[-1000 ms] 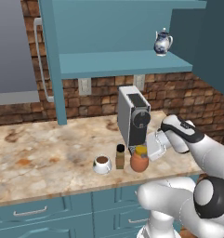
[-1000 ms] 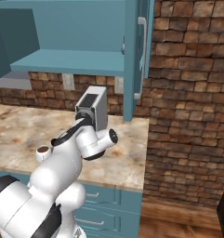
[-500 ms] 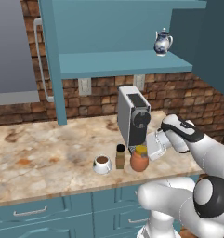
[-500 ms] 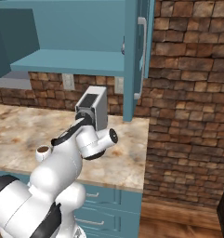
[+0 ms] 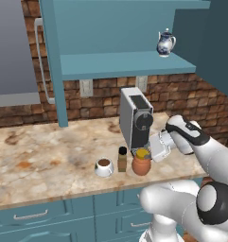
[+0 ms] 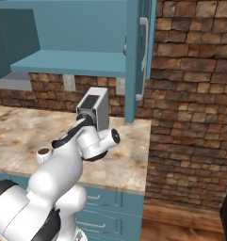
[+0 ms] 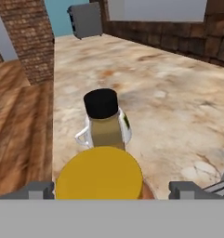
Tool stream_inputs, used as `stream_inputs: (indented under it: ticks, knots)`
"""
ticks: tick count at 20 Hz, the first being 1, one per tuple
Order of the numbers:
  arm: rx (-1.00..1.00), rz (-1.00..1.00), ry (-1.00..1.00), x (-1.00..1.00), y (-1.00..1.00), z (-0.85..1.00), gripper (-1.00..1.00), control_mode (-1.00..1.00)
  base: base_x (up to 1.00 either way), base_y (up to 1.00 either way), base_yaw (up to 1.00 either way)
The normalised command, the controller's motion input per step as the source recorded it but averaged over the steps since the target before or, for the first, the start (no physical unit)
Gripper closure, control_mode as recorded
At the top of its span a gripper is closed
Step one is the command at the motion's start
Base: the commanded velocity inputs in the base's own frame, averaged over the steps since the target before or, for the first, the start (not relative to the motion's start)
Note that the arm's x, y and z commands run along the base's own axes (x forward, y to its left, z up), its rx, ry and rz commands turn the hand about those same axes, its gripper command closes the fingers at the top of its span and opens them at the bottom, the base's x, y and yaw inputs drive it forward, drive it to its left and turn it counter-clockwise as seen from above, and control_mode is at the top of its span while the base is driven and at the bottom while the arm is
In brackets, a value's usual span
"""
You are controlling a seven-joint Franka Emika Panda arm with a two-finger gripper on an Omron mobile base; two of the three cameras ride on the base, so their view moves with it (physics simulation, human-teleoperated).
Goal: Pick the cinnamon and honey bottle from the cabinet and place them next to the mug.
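You have one mug [image 5: 104,167], one cinnamon [image 5: 122,159] and one honey bottle [image 5: 141,163] standing in a row near the front edge of the marbled counter [image 5: 49,151]. The tool [image 7: 111,189] is spread either side of the honey bottle's round yellow lid.

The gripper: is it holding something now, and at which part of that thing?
Nothing is clearly held. The gripper is open, its fingers apart on both sides of the honey bottle, which stands on the counter.
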Motion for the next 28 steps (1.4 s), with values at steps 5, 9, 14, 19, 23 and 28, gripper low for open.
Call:
stream_inputs:
  ticks: [5,9,14,19,23,28]
  knots:
    - [0.0,0.0,0.0,-0.11,0.04,0.26,-1.0,-1.0,0.0,0.0,0.0]
    - [0.0,0.0,0.0,-0.37,0.13,0.29,-1.0,-1.0,0.0,0.0,0.0]
    - [0.0,-0.04,-0.02,-0.63,0.19,0.27,-1.0,-1.0,0.0,0.0,0.0]
    - [0.0,-0.11,-0.06,-0.61,0.16,0.25,-1.0,-1.0,0.0,0.0,0.0]
    - [0.0,-0.21,-0.04,-0.58,0.16,0.37,-1.0,-1.0,0.0,0.0,0.0]
    - [0.02,-0.32,0.0,-0.32,0.03,0.57,-1.0,-1.0,0.0,0.0,0.0]
